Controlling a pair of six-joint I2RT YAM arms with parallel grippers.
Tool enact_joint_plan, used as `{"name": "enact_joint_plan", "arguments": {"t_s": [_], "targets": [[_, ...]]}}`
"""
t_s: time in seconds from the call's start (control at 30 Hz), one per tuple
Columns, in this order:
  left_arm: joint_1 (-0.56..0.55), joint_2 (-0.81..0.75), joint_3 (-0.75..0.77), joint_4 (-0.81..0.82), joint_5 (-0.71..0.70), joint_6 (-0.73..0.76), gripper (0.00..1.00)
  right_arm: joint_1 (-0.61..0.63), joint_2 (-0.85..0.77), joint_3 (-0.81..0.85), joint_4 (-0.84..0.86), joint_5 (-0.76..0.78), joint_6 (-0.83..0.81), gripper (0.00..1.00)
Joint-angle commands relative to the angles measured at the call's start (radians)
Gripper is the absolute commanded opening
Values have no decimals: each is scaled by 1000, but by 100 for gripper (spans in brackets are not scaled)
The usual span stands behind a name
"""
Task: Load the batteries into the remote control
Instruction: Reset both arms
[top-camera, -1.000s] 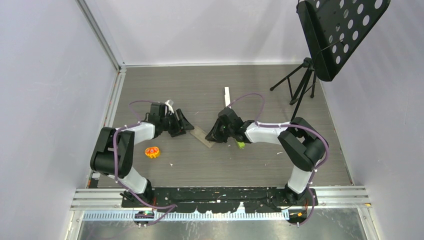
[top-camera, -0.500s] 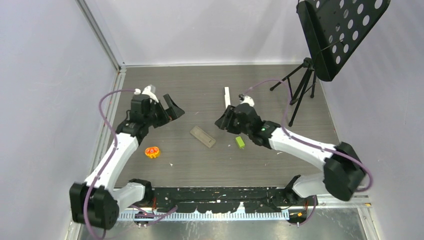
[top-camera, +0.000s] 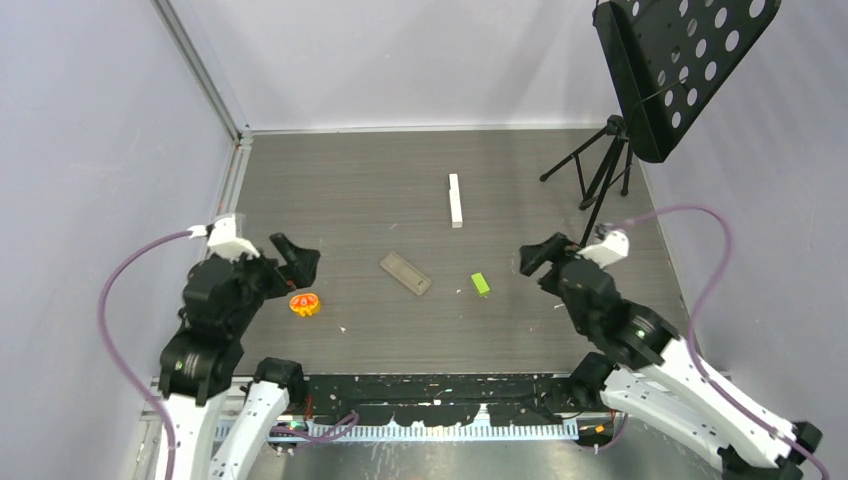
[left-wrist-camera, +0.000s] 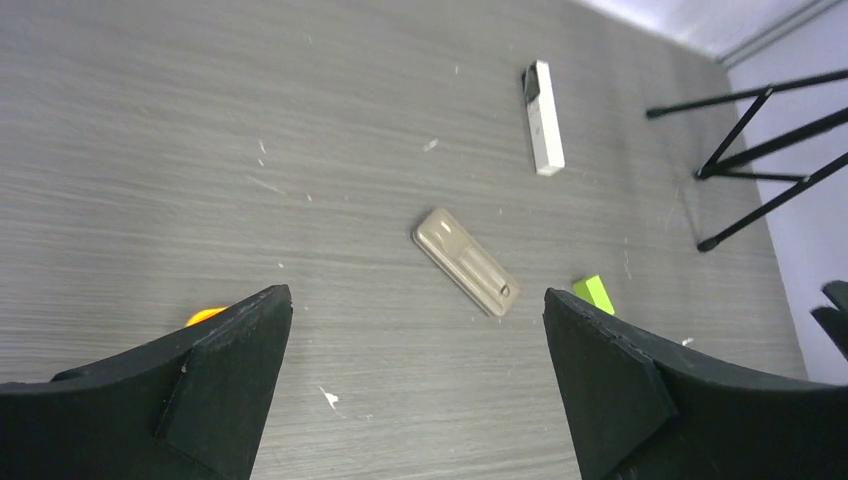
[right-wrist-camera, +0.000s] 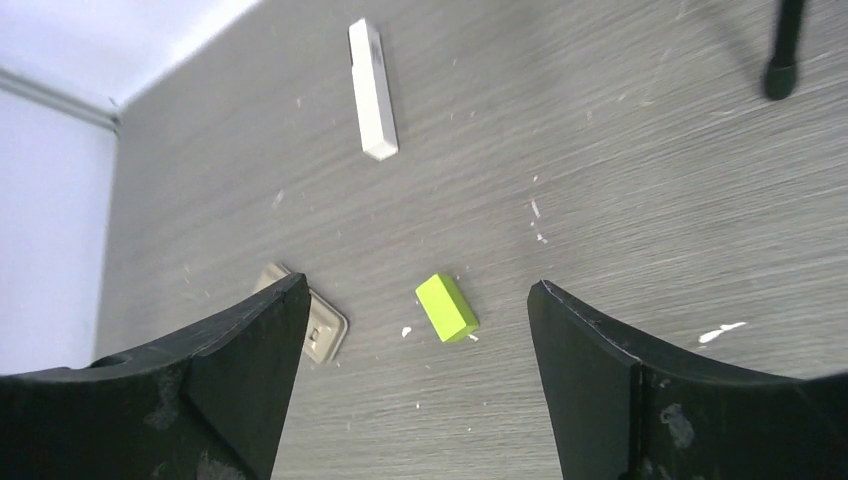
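Hovering wide open and empty, our left end effector (top-camera: 298, 256) and right end effector (top-camera: 537, 256) flank the tan remote (top-camera: 405, 273) at mid-frame on the tabletop (top-camera: 350, 180). Its long axis runs upper left to lower right, and the left looks slightly nearer. We cannot spot any batteries, loose or loaded.

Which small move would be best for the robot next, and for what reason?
Probably lower the left gripper toward the tan remote. It and the right gripper are both open, empty and above the table; the remote lies flat between them, near the middle of the left wrist view.
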Motion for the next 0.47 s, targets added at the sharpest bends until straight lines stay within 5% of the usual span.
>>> {"name": "enact_joint_plan", "arguments": {"t_s": [0.0, 0.43], "targets": [[4, -79, 91, -136, -91, 88, 100, 6, -181, 54, -173, 188, 81, 85], [4, -182, 169, -226, -114, 146, 100, 5, -336, 213, -369, 422, 8, 88]]}}
